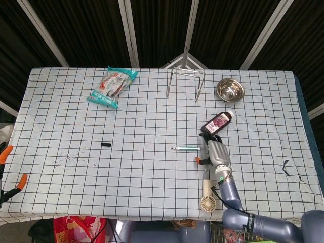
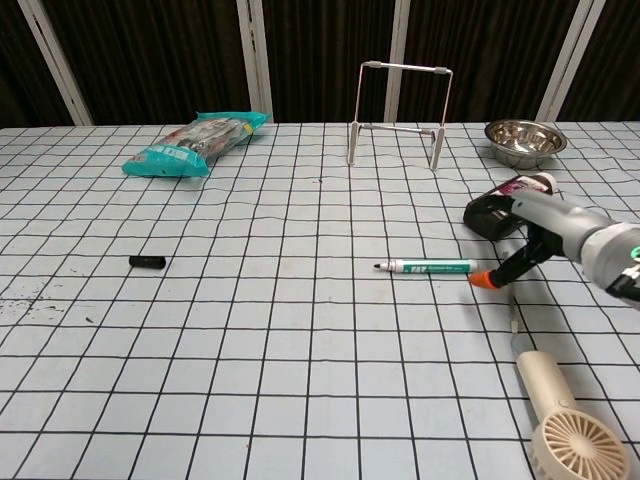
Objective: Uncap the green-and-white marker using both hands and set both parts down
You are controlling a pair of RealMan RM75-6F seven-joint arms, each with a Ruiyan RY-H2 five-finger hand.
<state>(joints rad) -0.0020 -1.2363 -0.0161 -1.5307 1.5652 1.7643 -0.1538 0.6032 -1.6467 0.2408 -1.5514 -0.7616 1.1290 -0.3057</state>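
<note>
Marker (image 2: 430, 267) lies uncapped mid-bench, right of centre; black cap (image 2: 147, 262) well apart toward left edge. Right hand (image 1: 216, 151) released, empty, just beside marker's tail. Left hand (image 1: 9, 169) empty, off left edge. Both parts seem set down.

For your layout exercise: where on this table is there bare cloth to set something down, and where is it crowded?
Bare: between the black cap and the marker, and the near-left cloth. Crowded: the right side, with the right hand, dark bottle, steel bowl and handheld fan.
</note>
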